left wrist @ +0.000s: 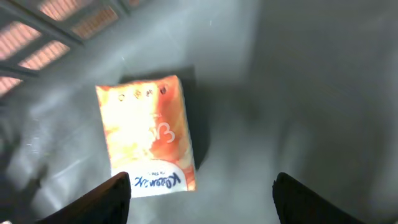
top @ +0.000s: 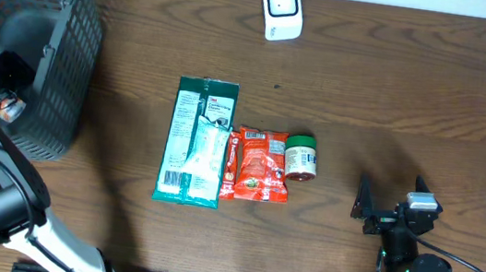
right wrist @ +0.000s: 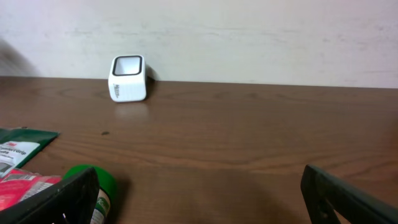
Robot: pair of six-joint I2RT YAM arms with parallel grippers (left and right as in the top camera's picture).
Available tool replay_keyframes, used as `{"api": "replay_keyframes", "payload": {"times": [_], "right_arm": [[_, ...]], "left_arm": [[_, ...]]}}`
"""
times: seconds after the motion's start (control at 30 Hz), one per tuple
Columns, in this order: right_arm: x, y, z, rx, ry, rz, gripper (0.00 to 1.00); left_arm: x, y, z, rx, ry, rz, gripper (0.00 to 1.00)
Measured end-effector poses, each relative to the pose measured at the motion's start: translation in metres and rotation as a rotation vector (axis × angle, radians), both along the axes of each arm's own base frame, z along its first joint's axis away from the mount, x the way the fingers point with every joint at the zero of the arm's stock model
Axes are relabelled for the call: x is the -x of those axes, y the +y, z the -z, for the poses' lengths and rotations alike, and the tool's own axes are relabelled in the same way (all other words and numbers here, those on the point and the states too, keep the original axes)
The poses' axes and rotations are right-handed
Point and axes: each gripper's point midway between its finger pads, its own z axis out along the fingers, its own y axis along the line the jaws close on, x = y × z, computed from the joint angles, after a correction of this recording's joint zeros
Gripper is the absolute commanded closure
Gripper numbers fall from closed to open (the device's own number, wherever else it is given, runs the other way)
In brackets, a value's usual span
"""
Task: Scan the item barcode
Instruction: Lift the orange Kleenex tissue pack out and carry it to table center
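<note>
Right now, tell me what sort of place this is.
Probably a mock checkout station: a white scanner on a wooden table, packaged goods lined up mid-table, and a black mesh basket at one end.

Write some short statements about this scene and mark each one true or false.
1. The left claw hangs open above an orange packet in the basket. True.
2. The right claw grips the green-lidded jar. False: it is open, empty and apart from the jar.
3. The white scanner stands near the table's far edge. True.
4. The red packet lies inside the basket. False: it lies on the table, between the green packages and the jar.
</note>
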Motion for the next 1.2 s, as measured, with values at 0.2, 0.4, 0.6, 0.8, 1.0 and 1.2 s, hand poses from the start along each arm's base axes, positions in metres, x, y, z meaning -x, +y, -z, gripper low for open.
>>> {"api": "replay_keyframes", "payload": {"times": [0.2,0.4,0.6,0.8,1.0,1.2], "right_arm": [[0.000,0.000,0.000,0.000,0.000,0.000,0.01],[0.000,0.000,0.000,0.000,0.000,0.000,0.01],[0.000,0.000,0.000,0.000,0.000,0.000,0.01],[0.000,0.000,0.000,0.000,0.000,0.000,0.01],[0.000,0.000,0.000,0.000,0.000,0.000,0.01],[0.000,0.000,0.000,0.000,0.000,0.000,0.01]], "left_arm": [[0.003,0.005,-0.011,-0.005,-0.027,-0.024,0.20],[0.025,0.031,-0.010,0.020,-0.041,-0.119,0.16],[0.035,0.042,0.003,0.094,-0.065,-0.151,0.16],[0.031,0.035,0.032,0.155,-0.032,-0.138,0.16],[0.030,0.034,0.043,0.172,-0.023,-0.136,0.34],[0.028,0.032,0.053,0.188,-0.013,-0.132,0.54]]}}
